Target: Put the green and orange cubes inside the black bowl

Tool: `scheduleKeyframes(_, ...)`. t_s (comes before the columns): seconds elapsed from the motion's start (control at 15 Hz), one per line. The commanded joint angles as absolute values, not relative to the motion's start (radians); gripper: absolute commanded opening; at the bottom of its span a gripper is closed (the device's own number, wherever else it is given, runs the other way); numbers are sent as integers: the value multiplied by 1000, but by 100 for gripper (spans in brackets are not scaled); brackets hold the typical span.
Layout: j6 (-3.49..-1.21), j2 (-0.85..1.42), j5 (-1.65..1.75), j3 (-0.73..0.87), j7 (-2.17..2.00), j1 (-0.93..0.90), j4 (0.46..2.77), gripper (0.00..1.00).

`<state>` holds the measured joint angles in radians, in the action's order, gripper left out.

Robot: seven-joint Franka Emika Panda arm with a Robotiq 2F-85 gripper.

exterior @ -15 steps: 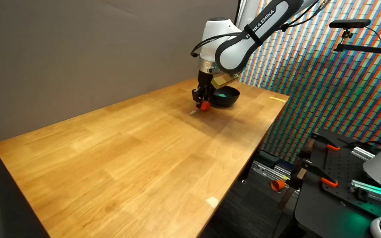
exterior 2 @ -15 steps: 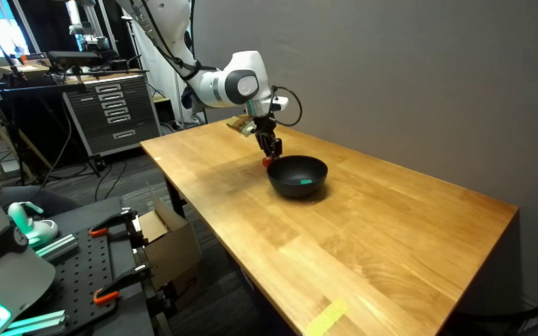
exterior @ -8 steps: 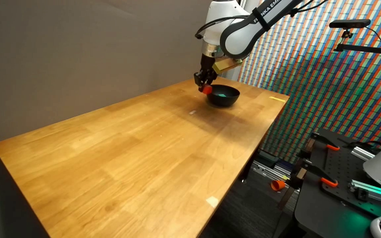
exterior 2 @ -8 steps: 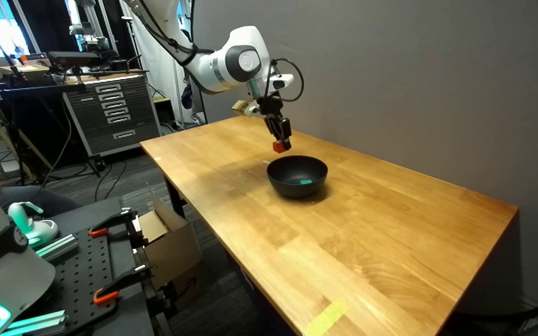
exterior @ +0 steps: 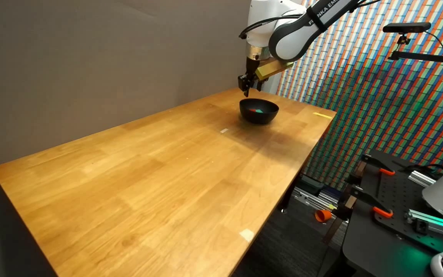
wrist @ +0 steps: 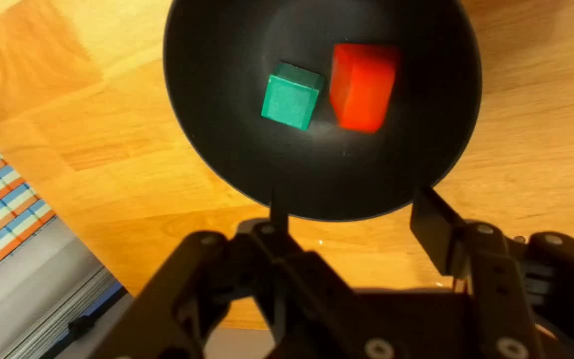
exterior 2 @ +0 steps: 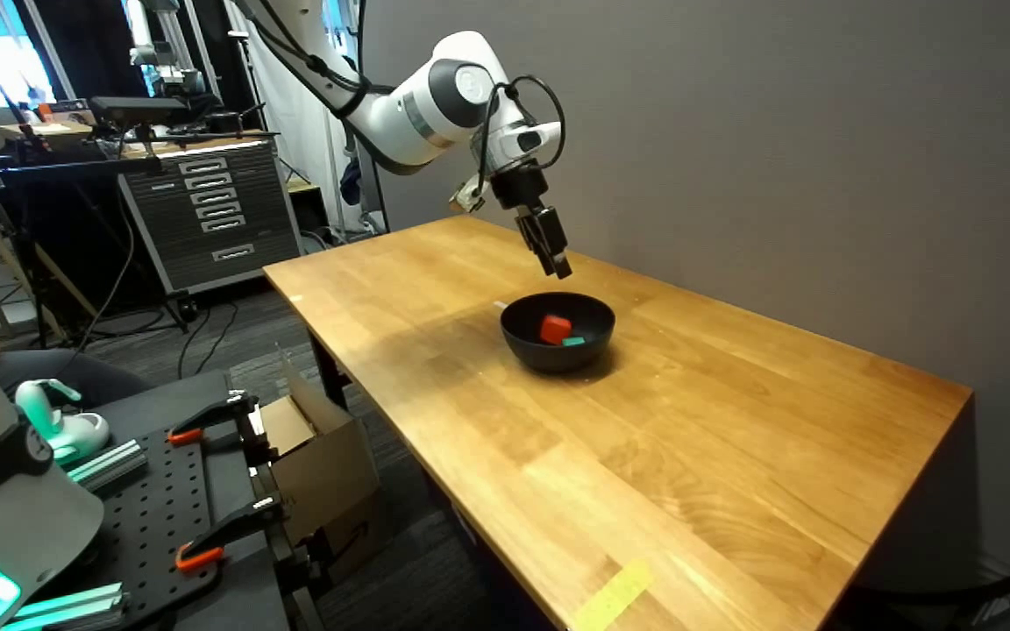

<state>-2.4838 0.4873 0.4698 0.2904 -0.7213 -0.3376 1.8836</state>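
Watching from my station: pincer (wrist: 351, 217) parted, its black fingers (wrist: 436, 237) well apart in the wrist view, black bowl (wrist: 337, 182) and worktop (wrist: 366, 257) showing in the gap. Fingers sit at the bowl's 6 o'clock side and overlap its rim at 5 and between 6 and 7; the 12 o'clock edge runs out of frame.

Task things, same view, bowl as my dial: green cube (wrist: 291, 99) close to centre, toward 8; red-orange cube (wrist: 364, 89) close to centre, toward 3. Both inside the bowl, just beside each other, a dark sliver between them. Red-orange outline is soft; I can't tell whether that cube sits flat or tilted.

In both exterior views: pincer hangs above the bowl, at 12 o'clock, apart from it. Bowl upright on the worktop.

In an exterior view, from the bowl: yellow tape strip (exterior: 322, 115) at 3, on the worktop; pale scrap (exterior: 224, 130) at 8, nearer in; orange cup (exterior: 323, 216) at 5, down on the floor; black camera (exterior: 407, 27) at 2, up on a bracket. In an exterior view, cardboard box (exterior 2: 330, 478) at 8, off the worktop's edge.
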Motion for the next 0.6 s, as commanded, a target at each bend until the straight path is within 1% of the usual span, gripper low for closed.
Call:
scheduleKeyframes(0.0, -2487, 415, 446, 220, -715, -296, 1941, 99)
scheduleKeyframes(0.33, -2513, 308, 212, 44, -526, -208, 2047, 100)
scheduleKeyframes(0.53, -2520, 226, 91, -8, -440, -182, 2133, 99)
